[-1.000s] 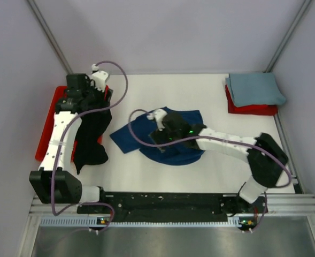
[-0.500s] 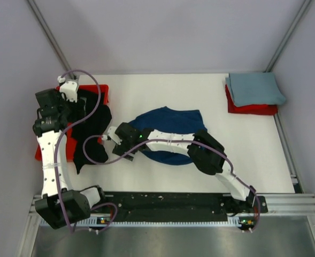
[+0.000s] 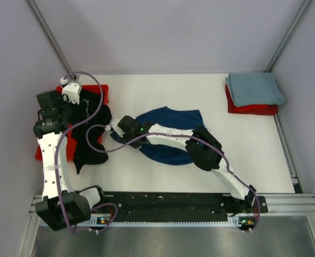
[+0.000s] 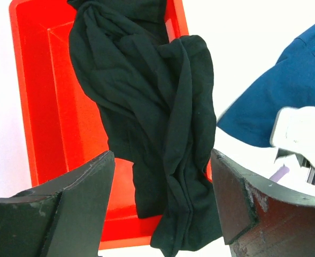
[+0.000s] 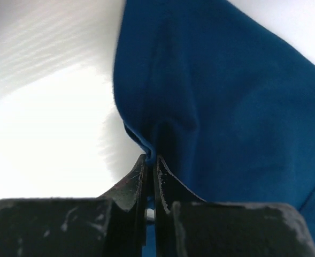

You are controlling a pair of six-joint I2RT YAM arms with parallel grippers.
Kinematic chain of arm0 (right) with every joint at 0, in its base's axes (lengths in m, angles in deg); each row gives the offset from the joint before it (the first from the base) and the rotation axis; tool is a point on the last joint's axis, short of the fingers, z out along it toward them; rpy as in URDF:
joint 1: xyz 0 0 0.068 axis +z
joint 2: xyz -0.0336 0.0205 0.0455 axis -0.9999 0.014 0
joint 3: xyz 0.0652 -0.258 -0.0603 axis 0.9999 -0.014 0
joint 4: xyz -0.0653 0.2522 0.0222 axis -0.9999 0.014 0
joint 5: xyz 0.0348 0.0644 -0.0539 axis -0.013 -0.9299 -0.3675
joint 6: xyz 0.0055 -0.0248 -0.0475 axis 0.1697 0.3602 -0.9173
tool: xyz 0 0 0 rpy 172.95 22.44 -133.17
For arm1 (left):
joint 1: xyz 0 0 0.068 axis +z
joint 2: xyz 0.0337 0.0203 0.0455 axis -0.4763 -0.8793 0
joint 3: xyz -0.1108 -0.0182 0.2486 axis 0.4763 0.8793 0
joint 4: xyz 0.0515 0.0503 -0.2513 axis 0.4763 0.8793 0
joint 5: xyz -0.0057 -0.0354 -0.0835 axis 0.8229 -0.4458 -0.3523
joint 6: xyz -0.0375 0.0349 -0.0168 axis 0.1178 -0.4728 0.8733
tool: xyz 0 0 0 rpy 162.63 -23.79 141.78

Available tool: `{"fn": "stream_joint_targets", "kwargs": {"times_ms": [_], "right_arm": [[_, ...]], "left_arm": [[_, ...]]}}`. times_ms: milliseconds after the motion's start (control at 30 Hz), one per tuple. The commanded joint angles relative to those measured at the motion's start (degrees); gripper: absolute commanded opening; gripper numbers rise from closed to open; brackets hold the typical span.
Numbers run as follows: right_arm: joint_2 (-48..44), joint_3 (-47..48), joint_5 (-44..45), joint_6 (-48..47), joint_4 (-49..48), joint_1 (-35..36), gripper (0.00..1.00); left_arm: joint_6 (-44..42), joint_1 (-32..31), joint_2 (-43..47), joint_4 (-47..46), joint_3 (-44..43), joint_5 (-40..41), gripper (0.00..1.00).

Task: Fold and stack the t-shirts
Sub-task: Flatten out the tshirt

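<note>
Right gripper [image 5: 151,160] pinches the navy shirt [image 5: 227,107] at its edge, mid-fold I'd say; next, drag it across. Left gripper [image 4: 160,166] gapes above the black shirt [image 4: 146,96].

4 shirts across the tabletop [image 3: 162,91]
Left shirt [image 3: 90,140] lies in the tray [image 3: 46,140], spilling over its near edge; middle shirt [image 3: 174,120] lies centre; right shirt [image 3: 254,88] sits far right, atop another shirt [image 3: 251,110].

A dark blue cloth t-shirt [image 3: 173,118] lay crumpled at centre, a black cloth t-shirt [image 3: 85,156] bunched at left, a pale grey-blue cloth t-shirt [image 3: 255,88] folded at upper right.
</note>
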Motion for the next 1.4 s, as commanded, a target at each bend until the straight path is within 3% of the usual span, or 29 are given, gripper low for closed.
{"fn": "stream_joint_targets", "kwargs": {"times_ms": [0, 200, 400, 467, 600, 667, 733, 867, 1000, 1133, 1200, 1367], "right_arm": [[-10.8, 3.1, 0.6, 6.1, 1.2, -3.1, 0.0], [-33.1, -4.7, 2.9, 18.0, -2.7, -13.7, 0.0], [-59.6, -28.1, 8.3, 24.1, -5.1, -30.7, 0.0], [-67.6, -35.6, 8.1, 26.6, -5.3, -36.5, 0.0], [-80.4, -47.9, 8.8, 27.8, -5.3, -43.9, 0.0], [-85.3, -52.4, 9.3, 27.7, -5.3, -45.8, 0.0], [-87.6, -54.8, 9.1, 27.0, -5.3, -46.2, 0.0], [-87.6, -56.9, 8.4, 25.9, -4.3, -46.1, 0.0], [-87.4, -57.2, 10.4, 24.4, -3.2, -46.3, 0.0], [-87.1, -57.3, 11.9, 23.4, -2.5, -46.5, 0.0], [-87.0, -57.5, 12.2, 23.0, -2.4, -46.4, 0.0], [-86.0, -57.3, 10.7, 22.5, -2.6, -46.5, 0.0]], "left_arm": [[-0.6, 0.3, 1.3, 0.3, -0.1, -2.8, 0.75], [1.8, 0.2, 1.1, 0.1, -2.9, -7.6, 0.75], [2.1, -2.9, -0.2, 3.3, -6.6, -10.7, 0.73], [1.1, -7.8, -0.3, 4.8, -6.8, -11.1, 0.74], [-2.1, -27.8, -3.9, 5.4, -4.6, -6.3, 0.75], [-3.5, -34.2, -8.2, 3.3, -3.0, -4.9, 0.76], [-5.2, -38.3, -14.8, 1.8, -3.5, -3.8, 0.76], [-7.9, -41.0, -32.0, 2.3, -12.9, -6.1, 0.75], [-11.2, -40.7, -49.4, 8.8, -33.0, -3.6, 0.75], [-6.9, -40.5, -67.2, 24.8, -54.1, -1.8, 0.73], [-6.0, -40.3, -69.9, 25.7, -54.3, -1.9, 0.72], [-6.4, -40.3, -67.4, 18.2, -43.8, 2.6, 0.72]]}}
